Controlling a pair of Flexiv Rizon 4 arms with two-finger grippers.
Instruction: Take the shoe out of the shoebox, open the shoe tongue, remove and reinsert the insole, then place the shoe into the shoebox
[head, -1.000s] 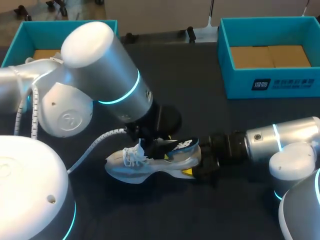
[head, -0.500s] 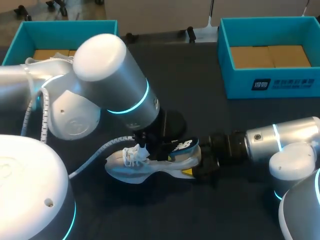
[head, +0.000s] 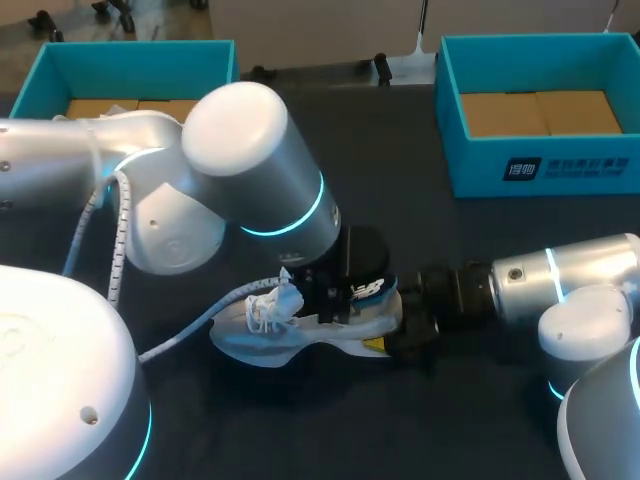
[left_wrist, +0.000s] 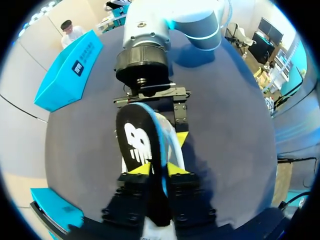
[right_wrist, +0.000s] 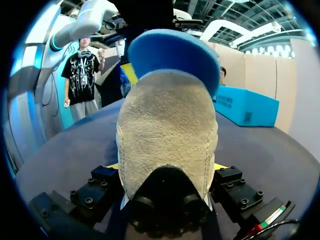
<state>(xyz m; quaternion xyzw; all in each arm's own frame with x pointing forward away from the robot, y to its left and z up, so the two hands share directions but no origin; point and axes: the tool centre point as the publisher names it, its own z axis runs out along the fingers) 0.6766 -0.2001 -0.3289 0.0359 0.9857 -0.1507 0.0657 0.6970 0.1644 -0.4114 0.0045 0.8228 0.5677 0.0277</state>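
As the left arm (head: 255, 175) overhangs the shoe (head: 242, 343), shoeboxes (head: 545, 168) stand behind

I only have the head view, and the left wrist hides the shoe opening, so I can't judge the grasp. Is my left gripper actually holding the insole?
Observer: Yes. In the left wrist view the left gripper is shut on the insole, with a yellow tip on each face.
Operator: And is the right gripper really on the heel?
Observer: Yes. The right wrist view shows the right gripper with a finger on each side of the heel of the shoe. The insole's blue underside rises above the heel.
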